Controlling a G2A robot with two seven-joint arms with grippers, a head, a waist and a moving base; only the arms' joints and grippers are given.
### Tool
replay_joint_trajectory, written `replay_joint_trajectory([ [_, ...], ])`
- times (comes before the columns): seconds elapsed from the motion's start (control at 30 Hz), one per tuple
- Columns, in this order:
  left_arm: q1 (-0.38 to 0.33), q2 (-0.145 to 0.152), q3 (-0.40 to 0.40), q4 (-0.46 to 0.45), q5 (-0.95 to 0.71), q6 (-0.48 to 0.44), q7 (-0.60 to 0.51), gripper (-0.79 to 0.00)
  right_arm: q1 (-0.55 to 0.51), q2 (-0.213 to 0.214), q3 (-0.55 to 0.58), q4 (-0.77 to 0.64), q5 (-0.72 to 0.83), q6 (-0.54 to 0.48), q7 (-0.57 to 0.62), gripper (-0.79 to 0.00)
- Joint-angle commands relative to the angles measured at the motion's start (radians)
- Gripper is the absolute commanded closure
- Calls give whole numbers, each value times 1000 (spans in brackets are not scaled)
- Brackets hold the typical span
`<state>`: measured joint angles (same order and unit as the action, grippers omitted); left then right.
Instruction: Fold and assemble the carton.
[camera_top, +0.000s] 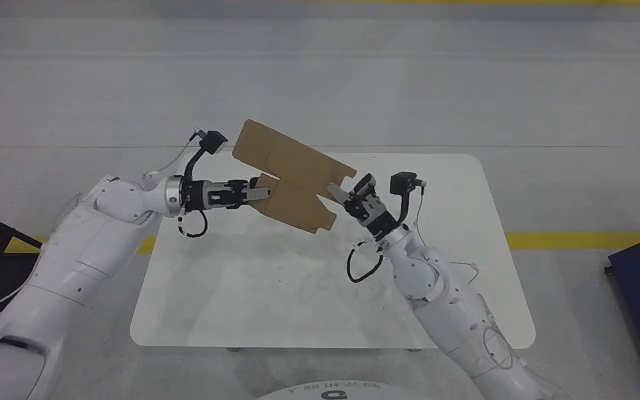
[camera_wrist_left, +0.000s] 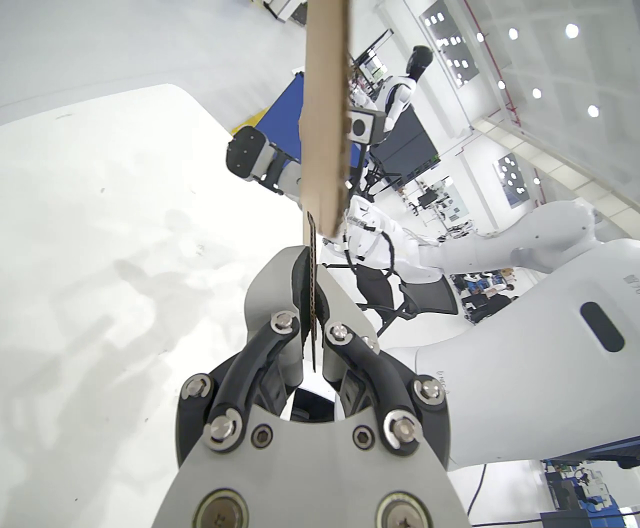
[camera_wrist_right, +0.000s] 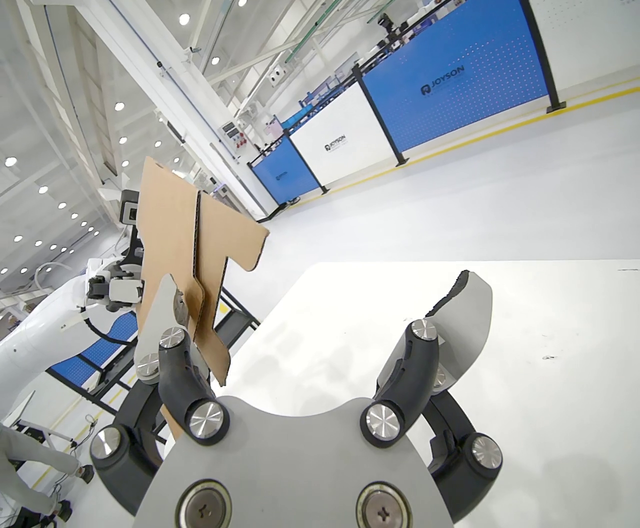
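- The left gripper (camera_top: 262, 191) is pressed tight on one thin edge of the carton (camera_top: 290, 172), pinching it.
- There is one carton. It is a flat brown sheet, not yet a box, held tilted in the air over the white table (camera_top: 250, 290).
- Its far corner pokes out past the table's back edge.
- The right gripper (camera_top: 350, 190) is spread wide. One finger (camera_wrist_right: 155, 320) sits right by the carton's other end.

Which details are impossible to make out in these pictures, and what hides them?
Left wrist view: carton edge-on, faces unseen; top cut by the frame edge.
Right wrist view: carton hides the fingertips of the left gripper.
Top view: carton covers part of the table.
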<state>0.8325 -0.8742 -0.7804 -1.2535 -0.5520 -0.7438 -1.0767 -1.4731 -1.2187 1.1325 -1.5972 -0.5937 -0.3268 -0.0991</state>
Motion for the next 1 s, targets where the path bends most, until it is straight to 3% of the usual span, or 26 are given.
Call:
replay_joint_trajectory([
  [0.0,-4,7,5,-4,-8,4,-4,0,-2,1,8,0,5,-18,6,-785],
  [0.6,-30,45,62,-43,-64,-1,1,0,-22,2,64,-15,44,-48,38,-785],
  [0.9,-33,63,86,-78,-124,1,-1,0,-23,8,85,1,79,-155,105,-785],
  [0.97,-35,67,90,-80,-125,-4,4,0,-27,10,95,3,86,-170,110,-686],
])
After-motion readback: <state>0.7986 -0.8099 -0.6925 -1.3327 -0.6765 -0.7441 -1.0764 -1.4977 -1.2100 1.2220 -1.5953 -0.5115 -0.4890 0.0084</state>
